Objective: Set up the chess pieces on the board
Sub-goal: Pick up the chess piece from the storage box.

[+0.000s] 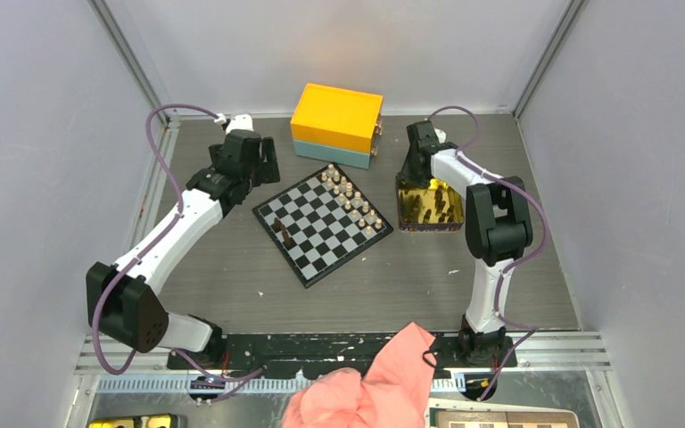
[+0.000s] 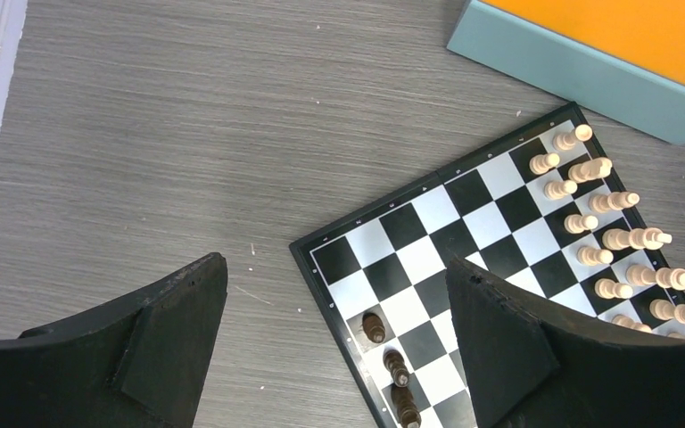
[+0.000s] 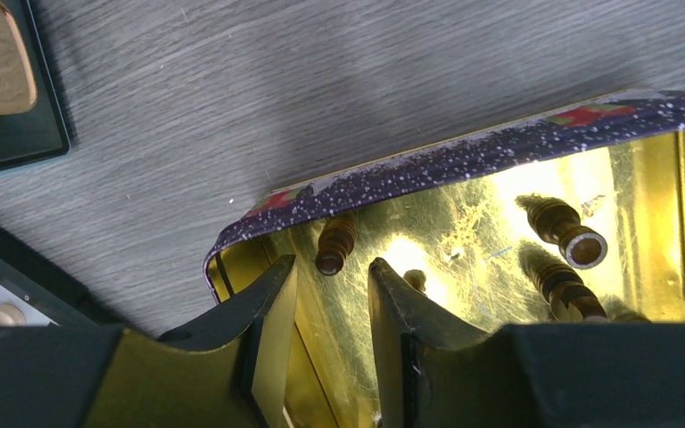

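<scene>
The black-and-white board [image 1: 323, 239] lies tilted at mid-table. Several light tan chess pieces [image 1: 350, 200] stand in two rows along its far-right side, also in the left wrist view [image 2: 608, 225]. Three dark pieces [image 1: 283, 234] stand along its left edge [image 2: 396, 366]. My left gripper [image 1: 260, 166] hovers over the board's left corner [image 2: 334, 303], open wide and empty. My right gripper [image 1: 413, 178] is down inside the gold tin [image 1: 428, 214], jaws a little apart [image 3: 330, 278] with nothing between them. A dark piece [image 3: 334, 242] lies just beyond the fingertips. More dark pieces [image 3: 564, 230] lie in the tin.
A yellow and teal box [image 1: 336, 125] stands just behind the board, also in the left wrist view [image 2: 589, 53]. The tin's speckled purple wall [image 3: 464, 160] runs right ahead of my right fingers. A pink cloth [image 1: 366, 388] lies at the near edge between the arm bases.
</scene>
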{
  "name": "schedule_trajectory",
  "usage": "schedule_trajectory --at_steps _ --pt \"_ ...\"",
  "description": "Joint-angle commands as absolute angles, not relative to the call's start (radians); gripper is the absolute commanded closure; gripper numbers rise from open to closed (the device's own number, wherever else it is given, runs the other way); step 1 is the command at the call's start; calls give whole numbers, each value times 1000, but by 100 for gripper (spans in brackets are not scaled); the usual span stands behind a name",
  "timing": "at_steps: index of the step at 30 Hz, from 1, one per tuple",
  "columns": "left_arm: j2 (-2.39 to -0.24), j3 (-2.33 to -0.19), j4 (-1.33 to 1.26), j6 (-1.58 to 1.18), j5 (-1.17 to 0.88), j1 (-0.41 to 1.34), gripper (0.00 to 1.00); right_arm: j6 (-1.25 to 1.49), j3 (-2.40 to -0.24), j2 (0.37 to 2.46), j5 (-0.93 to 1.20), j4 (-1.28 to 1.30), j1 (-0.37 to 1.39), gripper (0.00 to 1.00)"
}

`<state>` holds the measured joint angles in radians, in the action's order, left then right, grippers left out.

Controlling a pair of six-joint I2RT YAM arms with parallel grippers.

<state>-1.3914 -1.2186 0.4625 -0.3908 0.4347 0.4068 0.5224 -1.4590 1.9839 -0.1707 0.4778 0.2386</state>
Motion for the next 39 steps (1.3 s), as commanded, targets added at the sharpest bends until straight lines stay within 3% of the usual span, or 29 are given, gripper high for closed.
schedule_trajectory --at_steps 1,21,24,32,39 --pt "-1363 -1227 433 -374 460 411 7 526 -1517 2000 -161 443 234 60" --pt "-1388 -1228 428 -345 470 411 7 512 -1545 2048 -158 454 228 71" --pt "-1387 -1226 427 -345 468 411 6 512 -1545 2042 -157 458 228 81" --pt "-1365 -1214 428 -350 481 411 6 507 -1540 2002 -175 480 229 95" --pt "-1319 -1196 441 -367 512 410 6 499 -1531 1930 -201 509 229 99"
